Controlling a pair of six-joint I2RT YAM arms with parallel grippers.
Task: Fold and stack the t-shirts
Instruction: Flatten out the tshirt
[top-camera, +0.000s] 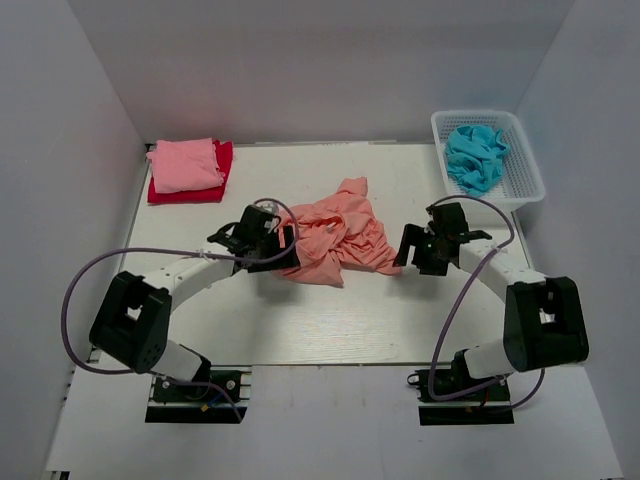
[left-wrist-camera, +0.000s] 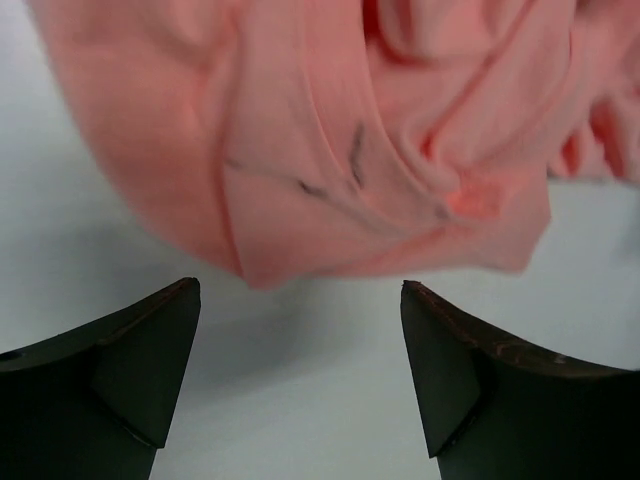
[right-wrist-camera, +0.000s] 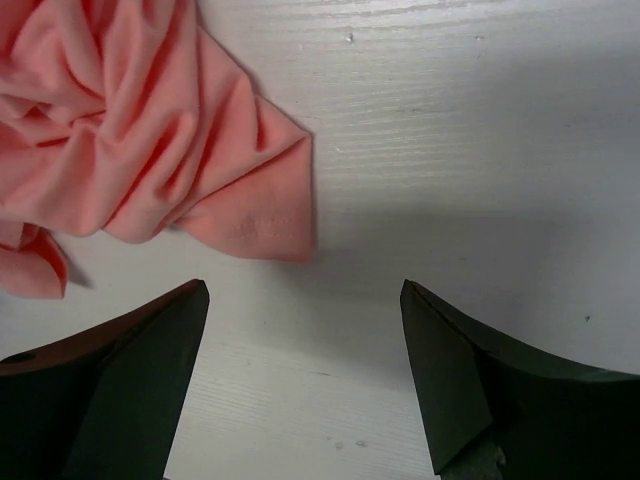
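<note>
A salmon-orange t-shirt (top-camera: 338, 238) lies crumpled in the middle of the table. My left gripper (top-camera: 283, 250) is open and empty at the shirt's left edge; in the left wrist view the cloth (left-wrist-camera: 330, 140) lies just beyond the fingertips (left-wrist-camera: 180, 300). My right gripper (top-camera: 408, 252) is open and empty just right of the shirt; in the right wrist view a hemmed corner (right-wrist-camera: 265, 225) lies ahead and left of the jaws. A folded light pink shirt (top-camera: 185, 164) rests on a red one (top-camera: 222, 172) at the back left. A turquoise-blue shirt (top-camera: 475, 157) sits crumpled in the basket.
A white lattice basket (top-camera: 528, 170) stands at the back right corner. White walls enclose the table on three sides. Purple cables loop from both arms over the table's near part.
</note>
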